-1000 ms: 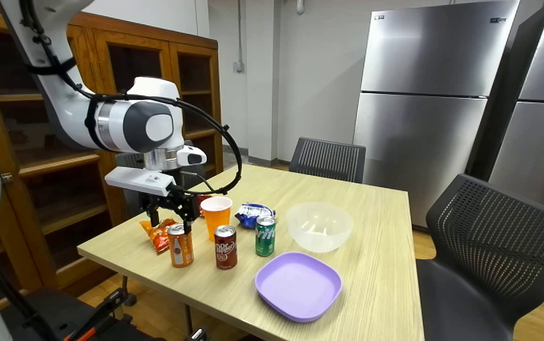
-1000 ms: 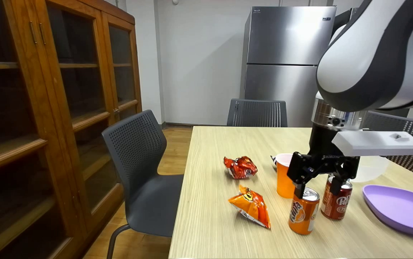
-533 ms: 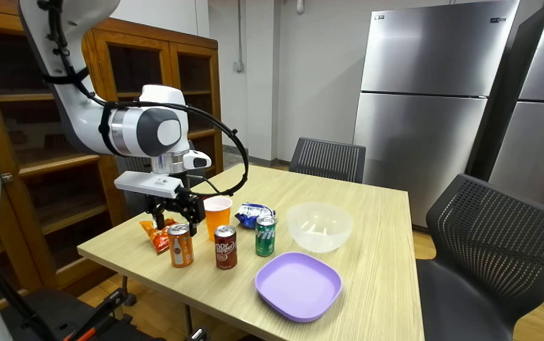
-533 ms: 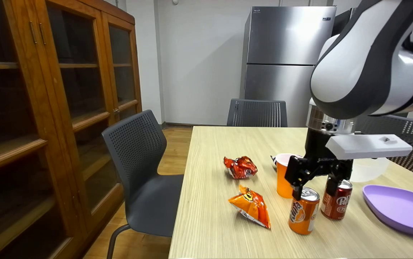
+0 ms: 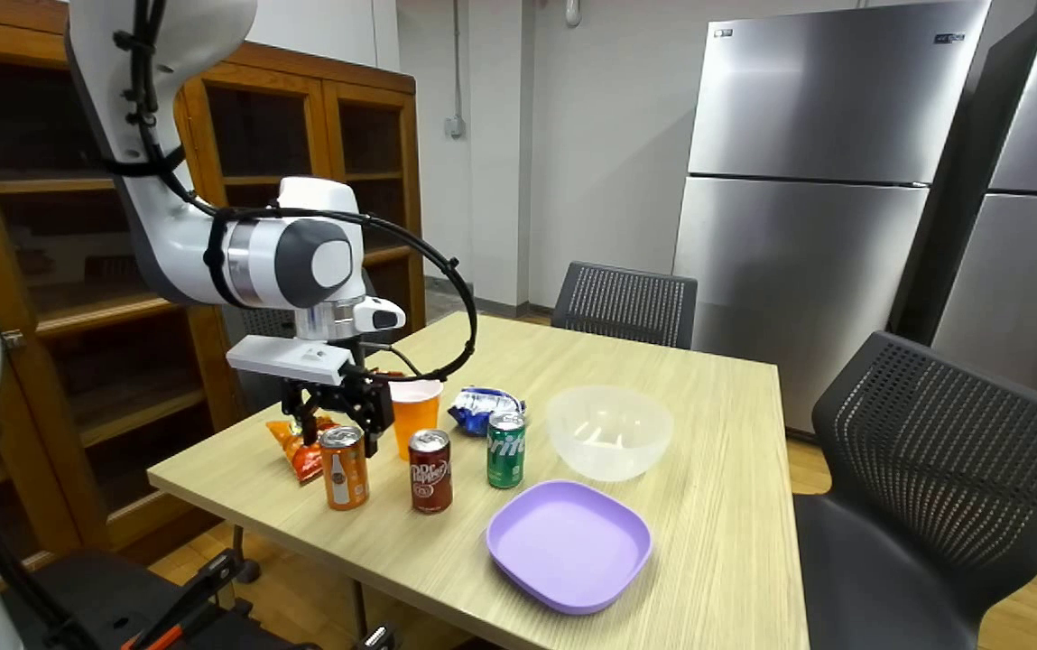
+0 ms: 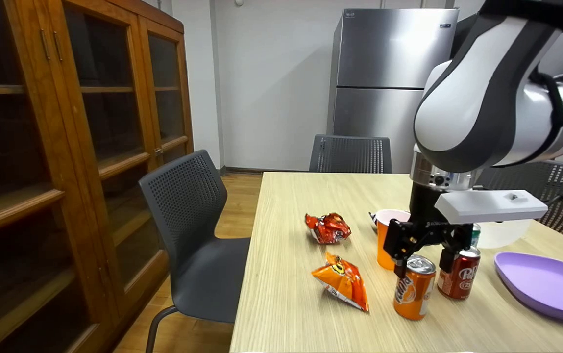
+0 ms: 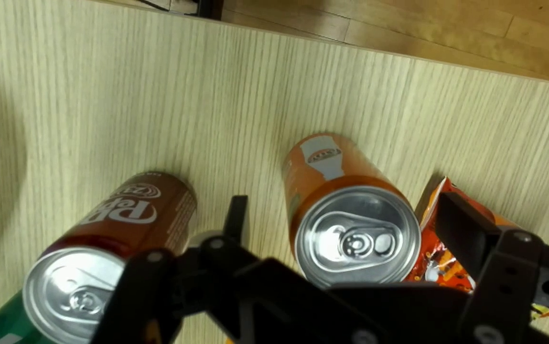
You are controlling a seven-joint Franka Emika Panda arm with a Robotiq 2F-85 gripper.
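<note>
My gripper [image 7: 350,220] stands open, its fingers [image 7: 237,215] on either side of an upright orange Fanta can [image 7: 322,162]. Gaps show between the can and both fingers in the wrist view. In both exterior views the gripper [image 5: 341,438] is low over the table, fingertips level with the can's upper part. A dark red Dr Pepper can [image 7: 135,210] stands just beyond one finger; an orange snack bag [image 6: 342,284] lies beyond the opposite finger. Close behind are an orange cup [image 5: 414,420] and a green Sprite can [image 5: 506,451]. The gripper hides part of the cup.
A purple plate [image 5: 569,546] and a translucent bowl [image 5: 608,433] sit on the wooden table [image 5: 708,506]. A blue packet [image 5: 485,411] lies behind the Sprite can, and a crumpled red packet [image 6: 328,228] lies behind the snack bag. Dark chairs [image 6: 193,211] surround the table.
The gripper has come down slightly and shifted sideways, so its fingers now flank the top of the Fanta can. The fingers stay spread. Cans, cup and bags have not moved.
</note>
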